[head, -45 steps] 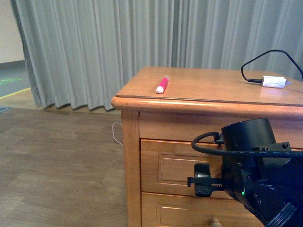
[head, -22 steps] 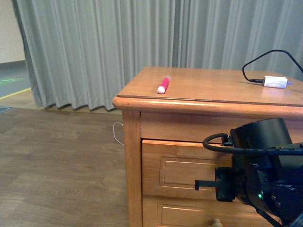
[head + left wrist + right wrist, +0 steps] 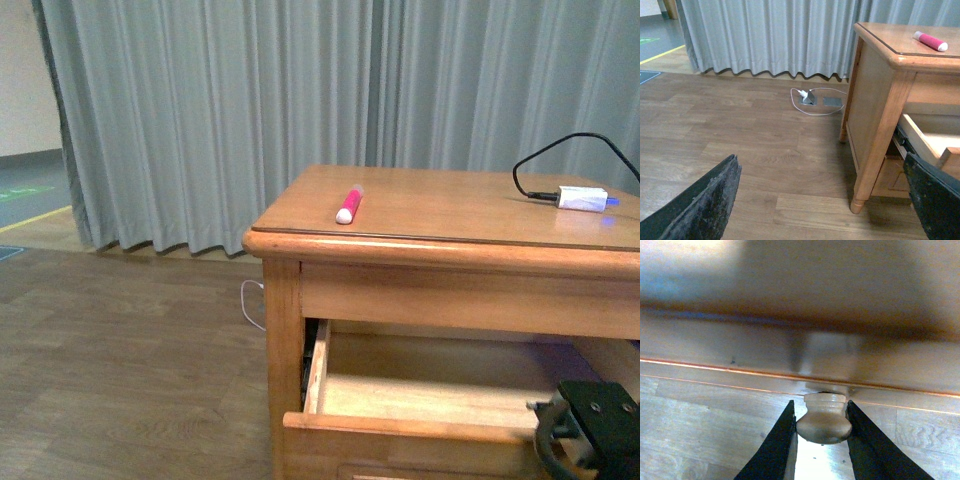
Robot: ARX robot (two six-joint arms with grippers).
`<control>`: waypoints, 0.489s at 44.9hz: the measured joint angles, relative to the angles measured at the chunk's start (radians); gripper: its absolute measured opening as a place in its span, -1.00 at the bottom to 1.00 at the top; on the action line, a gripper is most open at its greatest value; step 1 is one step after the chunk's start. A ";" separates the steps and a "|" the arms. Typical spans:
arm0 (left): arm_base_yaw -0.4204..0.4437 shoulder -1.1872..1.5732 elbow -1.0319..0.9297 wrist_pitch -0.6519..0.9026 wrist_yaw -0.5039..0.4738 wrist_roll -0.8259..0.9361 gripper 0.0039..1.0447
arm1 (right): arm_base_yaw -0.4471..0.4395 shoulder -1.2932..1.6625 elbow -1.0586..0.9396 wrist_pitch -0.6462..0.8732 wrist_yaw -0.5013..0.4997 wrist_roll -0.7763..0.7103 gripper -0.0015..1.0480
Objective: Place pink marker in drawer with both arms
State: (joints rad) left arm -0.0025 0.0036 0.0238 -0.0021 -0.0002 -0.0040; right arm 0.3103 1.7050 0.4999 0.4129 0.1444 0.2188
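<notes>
your right gripper (image 3: 821, 412) is clamped on the knob (image 3: 824, 427) of the open drawer (image 3: 400, 425), and your left gripper (image 3: 821, 165) gapes empty. the pink marker (image 3: 348, 203) lies on the cabinet top (image 3: 470, 205), eleven o'clock of the drawer (near the edge): a glancing pinch could roll it off.

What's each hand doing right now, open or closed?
Left hand: open, holding nothing.
Right hand: closed on the drawer knob.
</notes>
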 joint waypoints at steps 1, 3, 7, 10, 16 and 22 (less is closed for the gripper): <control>0.000 0.000 0.000 0.000 0.000 0.000 0.89 | 0.002 -0.004 -0.005 0.000 0.000 0.000 -0.48; 0.000 0.000 0.000 0.000 0.000 0.000 0.89 | 0.005 -0.021 -0.026 0.000 0.008 -0.003 -0.34; 0.000 0.000 0.000 0.000 0.000 0.000 0.89 | 0.003 -0.060 -0.064 -0.007 0.055 -0.002 -0.07; 0.000 0.000 0.000 0.000 0.000 0.000 0.89 | -0.010 -0.114 -0.085 -0.046 0.056 0.008 0.21; 0.000 0.000 0.000 0.000 0.000 0.000 0.89 | -0.034 -0.343 -0.111 -0.179 0.006 0.017 0.71; 0.000 0.000 0.000 0.000 0.000 0.000 0.89 | -0.101 -0.682 -0.112 -0.412 -0.076 0.020 0.83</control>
State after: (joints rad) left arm -0.0025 0.0032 0.0238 -0.0021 0.0002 -0.0040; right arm 0.2092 1.0229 0.3882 0.0006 0.0685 0.2386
